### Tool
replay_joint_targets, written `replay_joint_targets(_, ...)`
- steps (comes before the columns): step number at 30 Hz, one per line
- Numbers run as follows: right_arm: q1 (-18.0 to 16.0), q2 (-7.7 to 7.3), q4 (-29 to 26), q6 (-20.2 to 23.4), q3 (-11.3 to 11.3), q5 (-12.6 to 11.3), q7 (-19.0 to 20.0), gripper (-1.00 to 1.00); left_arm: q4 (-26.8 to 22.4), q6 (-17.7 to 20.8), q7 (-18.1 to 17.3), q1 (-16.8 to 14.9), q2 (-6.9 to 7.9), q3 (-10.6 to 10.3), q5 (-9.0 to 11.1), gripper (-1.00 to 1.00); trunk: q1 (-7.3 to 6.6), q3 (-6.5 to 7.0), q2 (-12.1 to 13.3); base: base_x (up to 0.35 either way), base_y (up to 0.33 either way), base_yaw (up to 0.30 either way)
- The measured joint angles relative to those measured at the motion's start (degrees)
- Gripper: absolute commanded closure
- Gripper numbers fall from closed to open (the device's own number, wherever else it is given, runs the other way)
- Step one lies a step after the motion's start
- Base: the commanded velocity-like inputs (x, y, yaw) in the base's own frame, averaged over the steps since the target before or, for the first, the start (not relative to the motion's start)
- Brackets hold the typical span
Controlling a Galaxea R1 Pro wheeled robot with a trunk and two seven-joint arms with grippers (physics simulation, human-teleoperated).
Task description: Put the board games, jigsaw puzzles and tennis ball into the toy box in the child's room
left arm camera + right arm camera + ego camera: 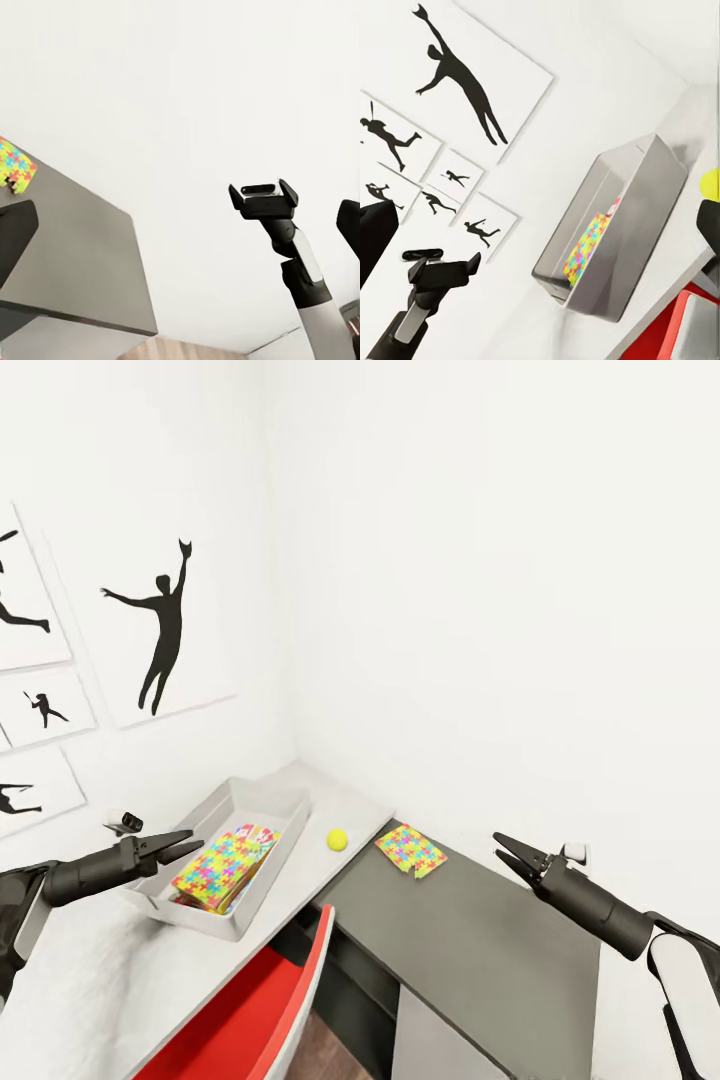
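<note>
White walls with black baseball posters (165, 625) are seen around a pale grey table (90, 980) joined at the corner to a dark grey cabinet (480, 950). One puzzle (225, 865) is laid in the toy box (262, 808), its long side running along the box, while the other puzzle (410, 850) is lying flat on the cabinet, with the ball (337, 840) just beside the box. The left gripper (190, 847) is held at the box's rim with fingers wide apart and nothing between them, and the right gripper (500, 850) is held over the cabinet with fingers wide apart.

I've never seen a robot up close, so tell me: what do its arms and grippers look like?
Each arm is a dark grey, round tube that tapers into the left gripper and the right gripper, each made of two pointed black fingers. Near the right arm's elbow there is a white casing. In the left wrist view, the right arm carries a small black box.
</note>
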Motion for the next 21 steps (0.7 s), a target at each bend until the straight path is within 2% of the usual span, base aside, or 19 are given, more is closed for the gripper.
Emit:
replay_joint_targets(8, 0.0, 0.01, 0.0, 0.0, 0.0, -0.1, 0.3, -1.0, 0.0, 0.0, 0.0, 0.0, 0.01, 0.0, 0.0, -1.0, 0.02, 0.26, 0.0, -0.044, 0.0, -0.076)
replay_joint_targets(12, 0.0, 0.0, 0.1, 0.0, -0.1, -0.1, 0.3, -1.0, 0.0, 0.0, 0.0, 0.0, 0.0, 0.0, 0.0, -1.0, 0.03, 0.23, 0.0, -0.211, 0.0, -0.119)
replay_joint_targets(21, 0.0, 0.0, 0.1, 0.0, -0.2, -0.1, 0.3, -1.0, 0.0, 0.0, 0.0, 0.0, 0.0, 0.0, 0.0, -1.0, 0.03, -0.06, 0.0, -0.254, 0.0, -0.237)
